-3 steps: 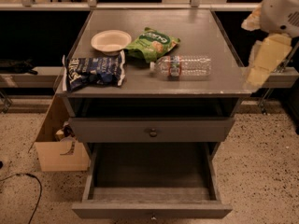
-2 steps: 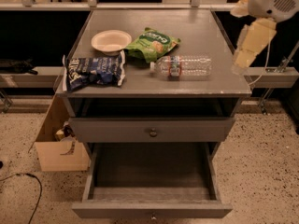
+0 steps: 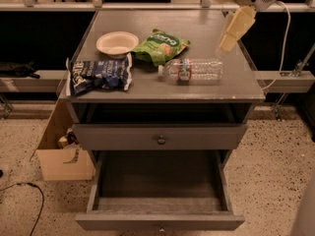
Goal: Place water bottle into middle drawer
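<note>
The grey wooden cabinet point(image 3: 197, 23) has a flat, matte, square-edged top. On the right half of that top the water bottle point(image 3: 192, 70) lies on its side. It is clear crinkled plastic with a white cap pointing toward the cabinet's middle and a narrow red-and-green band near the cap end. Bare wood shows between the bottle and the cabinet's front and right edges.

The gripper point(image 3: 225, 44), pale cream and slab-shaped, hangs over the cabinet's back right corner, above and behind the bottle and apart from it. It is wide open.

A puffy green snack bag point(image 3: 160, 45) sits just behind the bottle's cap end. A round white paper bowl point(image 3: 117, 43) stands on the cabinet's left rear part, and a crumpled dark blue chip bag point(image 3: 101, 74) lies at its front left edge.

Below the top, the upper drawer point(image 3: 118, 136) is closed, with a small round knob at its centre. Under it the middle drawer point(image 3: 128, 221) is pulled fully out, showing a plain wooden floor. A cardboard box point(image 3: 61, 154) stands against the cabinet's left side on the speckled floor point(image 3: 275, 171).
</note>
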